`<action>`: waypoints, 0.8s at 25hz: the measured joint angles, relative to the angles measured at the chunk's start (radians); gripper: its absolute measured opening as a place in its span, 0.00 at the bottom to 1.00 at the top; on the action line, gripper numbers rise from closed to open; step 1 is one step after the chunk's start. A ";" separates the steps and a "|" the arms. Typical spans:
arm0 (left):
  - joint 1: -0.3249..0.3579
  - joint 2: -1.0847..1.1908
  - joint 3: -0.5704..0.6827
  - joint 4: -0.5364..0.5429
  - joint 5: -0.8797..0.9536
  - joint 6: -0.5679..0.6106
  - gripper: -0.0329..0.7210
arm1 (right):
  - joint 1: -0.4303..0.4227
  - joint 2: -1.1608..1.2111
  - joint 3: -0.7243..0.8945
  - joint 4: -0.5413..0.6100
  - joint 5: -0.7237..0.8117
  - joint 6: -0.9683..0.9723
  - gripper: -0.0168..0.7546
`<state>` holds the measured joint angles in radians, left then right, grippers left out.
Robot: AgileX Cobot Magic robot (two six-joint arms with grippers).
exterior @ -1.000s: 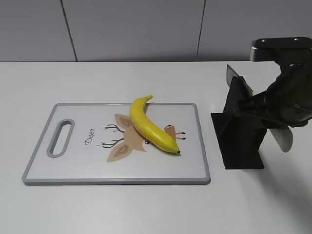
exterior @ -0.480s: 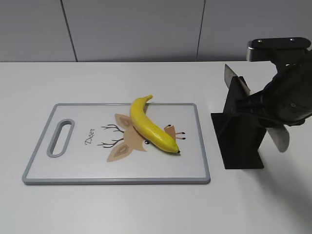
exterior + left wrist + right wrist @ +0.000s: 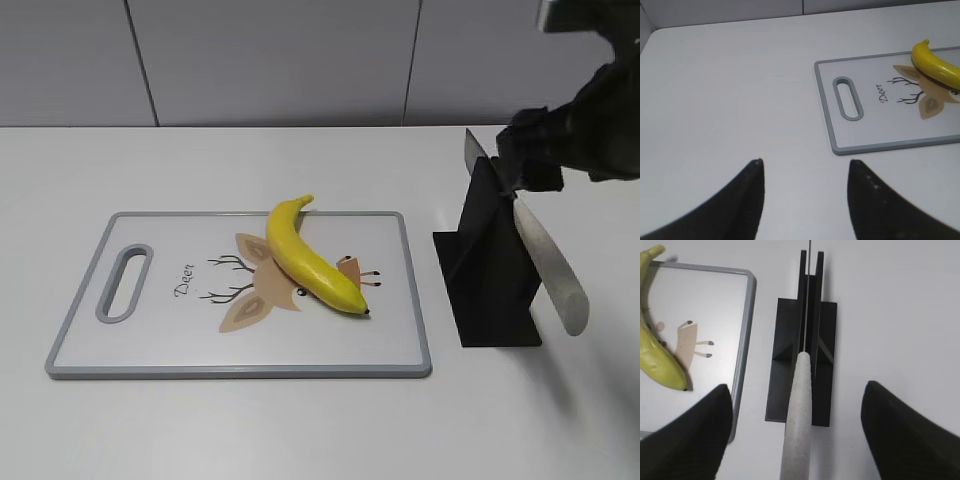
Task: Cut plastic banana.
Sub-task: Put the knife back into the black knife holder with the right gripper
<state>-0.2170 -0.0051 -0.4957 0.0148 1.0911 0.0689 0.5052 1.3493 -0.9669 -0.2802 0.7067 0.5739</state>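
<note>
The yellow plastic banana [image 3: 310, 260] lies diagonally on the white cutting board [image 3: 150, 330], also seen in the left wrist view [image 3: 935, 62] and the right wrist view [image 3: 655, 355]. A knife with a grey handle [image 3: 548, 265] sits in a black stand [image 3: 490, 270] right of the board. My right gripper [image 3: 535, 150] hovers above the stand. It is open, its fingers [image 3: 700, 435] wide on either side of the handle [image 3: 799, 410], not touching it. My left gripper [image 3: 805, 162] is open and empty over bare table, left of the board [image 3: 865, 130].
The knife blade tip [image 3: 473, 150] sticks up behind the stand [image 3: 802, 340]. The board's handle slot [image 3: 125, 282] is at its left end. A grey panelled wall runs behind the white table. The board's grey rim [image 3: 745, 340] lies just left of the stand.
My right gripper has risen from around the knife handle to above the stand, so the whole handle now shows. Banana, board and left arm are unchanged.
</note>
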 joint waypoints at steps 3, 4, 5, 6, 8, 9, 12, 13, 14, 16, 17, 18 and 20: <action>0.000 0.000 0.000 0.000 0.000 0.000 0.73 | 0.000 -0.060 -0.021 0.095 0.066 -0.217 0.80; 0.000 0.000 0.000 0.000 0.000 0.000 0.73 | 0.000 -0.077 -0.022 0.134 0.093 -0.288 0.80; 0.000 0.000 0.000 0.000 0.000 0.000 0.73 | 0.000 -0.097 -0.022 0.185 0.131 -0.378 0.79; 0.000 0.000 0.000 0.000 0.000 0.000 0.73 | 0.000 -0.117 -0.022 0.238 0.170 -0.467 0.79; 0.000 0.000 0.000 0.000 0.000 0.000 0.73 | 0.000 -0.155 -0.022 0.335 0.236 -0.606 0.79; 0.000 0.000 0.000 0.000 0.000 0.000 0.73 | 0.000 -0.177 -0.022 0.382 0.264 -0.671 0.79; 0.000 0.000 0.000 0.000 -0.001 0.000 0.73 | 0.000 -0.247 -0.022 0.463 0.321 -0.825 0.79; 0.000 0.000 0.000 0.000 -0.001 0.000 0.73 | 0.000 -0.274 -0.022 0.473 0.335 -0.861 0.79; 0.000 0.000 0.000 0.000 -0.001 0.000 0.73 | 0.000 -0.298 -0.018 0.477 0.343 -0.886 0.79; 0.000 0.000 0.000 0.000 -0.001 0.000 0.73 | 0.000 -0.362 0.010 0.487 0.347 -0.915 0.79; 0.000 0.000 0.000 0.000 -0.001 0.000 0.74 | 0.000 -0.390 0.031 0.492 0.348 -0.923 0.79; 0.000 0.000 0.000 -0.001 -0.001 0.000 0.74 | 0.000 -0.426 0.061 0.493 0.348 -0.929 0.79; 0.000 0.000 0.000 -0.008 -0.001 0.000 0.77 | 0.000 -0.498 0.134 0.493 0.350 -0.934 0.79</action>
<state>-0.2170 -0.0051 -0.4957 0.0066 1.0903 0.0689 0.5052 0.8516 -0.8331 0.2130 1.0569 -0.3603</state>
